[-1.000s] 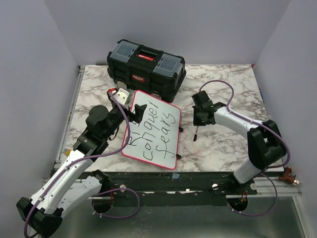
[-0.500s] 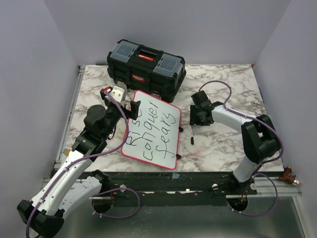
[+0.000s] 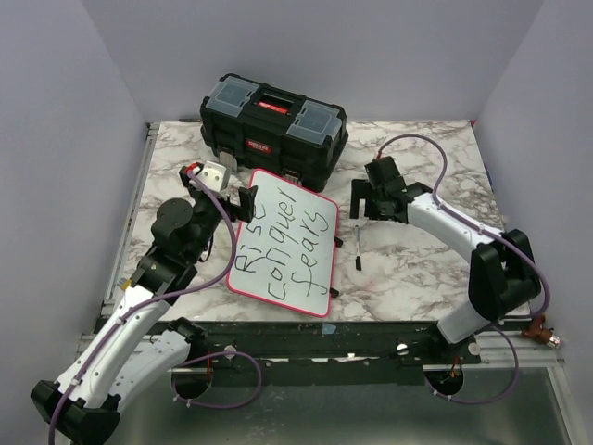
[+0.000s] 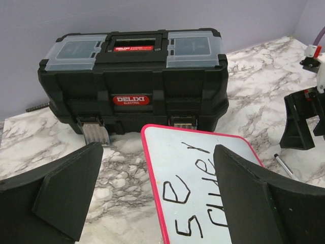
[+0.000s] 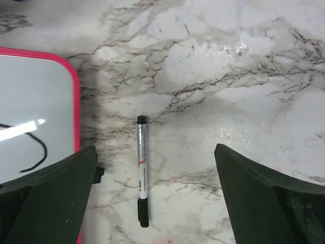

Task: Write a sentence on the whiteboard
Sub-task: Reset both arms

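Whiteboard (image 3: pixel 284 246) looks light, stiff and glossy, so pinch its pink rim, never the slick face. Your left tool (image 3: pixel 246 206) and right tool (image 3: pixel 364 206) both gape empty.

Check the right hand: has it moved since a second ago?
Yes. The right hand has shifted up the image toward the toolbox and opened, leaving the marker lying on the table beside the whiteboard.

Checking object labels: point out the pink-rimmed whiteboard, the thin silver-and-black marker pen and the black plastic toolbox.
pink-rimmed whiteboard (image 3: pixel 285 243): top external view, middle of white face.
thin silver-and-black marker pen (image 5: pixel 142 170): right wrist view, mid barrel.
black plastic toolbox (image 4: pixel 133 99): left wrist view, red front badge.
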You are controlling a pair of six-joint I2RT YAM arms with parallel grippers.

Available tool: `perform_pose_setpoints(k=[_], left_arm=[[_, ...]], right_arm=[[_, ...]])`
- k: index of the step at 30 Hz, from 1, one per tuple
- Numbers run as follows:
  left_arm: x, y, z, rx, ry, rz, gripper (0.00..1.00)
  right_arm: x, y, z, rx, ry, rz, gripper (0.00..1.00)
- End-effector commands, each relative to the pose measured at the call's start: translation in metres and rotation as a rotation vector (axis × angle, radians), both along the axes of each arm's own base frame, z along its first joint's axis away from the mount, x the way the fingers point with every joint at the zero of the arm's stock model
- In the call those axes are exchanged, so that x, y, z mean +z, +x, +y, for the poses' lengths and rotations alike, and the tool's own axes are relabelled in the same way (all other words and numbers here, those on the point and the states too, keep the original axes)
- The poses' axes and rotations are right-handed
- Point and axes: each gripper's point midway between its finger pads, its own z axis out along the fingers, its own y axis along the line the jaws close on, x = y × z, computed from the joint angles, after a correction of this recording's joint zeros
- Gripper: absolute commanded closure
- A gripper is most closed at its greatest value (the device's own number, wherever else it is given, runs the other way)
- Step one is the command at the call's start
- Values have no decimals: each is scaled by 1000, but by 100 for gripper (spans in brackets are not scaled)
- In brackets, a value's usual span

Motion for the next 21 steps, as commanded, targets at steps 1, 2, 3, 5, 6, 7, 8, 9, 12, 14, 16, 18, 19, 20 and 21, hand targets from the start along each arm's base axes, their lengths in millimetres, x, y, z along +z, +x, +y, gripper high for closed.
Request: perform_pose_setpoints(k=[1,2,3,5,6,7,8,9,12,14,16,18,19,20,21], left_arm=[[17,-2,11,32,19,-77,4],[16,-2,12,39,24,-78,3],[16,-2,14,46,25,-80,2],[15,-2,16,53,34,-82,2],[14,-2,16,54,38,-82,2],[17,-2,16,54,30,-98,2],[18,-2,16,50,30,-103,2],[17,-2,16,49,34,-105,2],[17,-2,18,61,35,-105,2],[16,-1,20,74,36,-106,1],[17,-1,23,87,35,-110,2],[18,-1,25,100,34,-116,2],[18,-1,27,107,34,-118,2],[18,-1,28,115,34,-119,1],[19,-1,30,121,34,-124,2]], right_arm=[[52,4,11,70,82,-104,0],[63,3,14,92,108,-130,0],[72,2,18,119,129,-152,0],[96,0,26,165,185,-214,0],[111,-3,30,185,219,-256,0],[123,-4,32,197,243,-291,0],[138,-6,32,200,262,-335,0],[150,-9,36,223,291,-364,0],[186,-17,36,245,343,-470,0],[206,-23,34,247,369,-526,0],[222,-28,31,244,388,-571,0],[235,-33,26,224,405,-605,0],[241,-36,23,209,413,-628,0],[246,-39,21,202,422,-648,0],[249,-42,19,201,431,-665,0]])
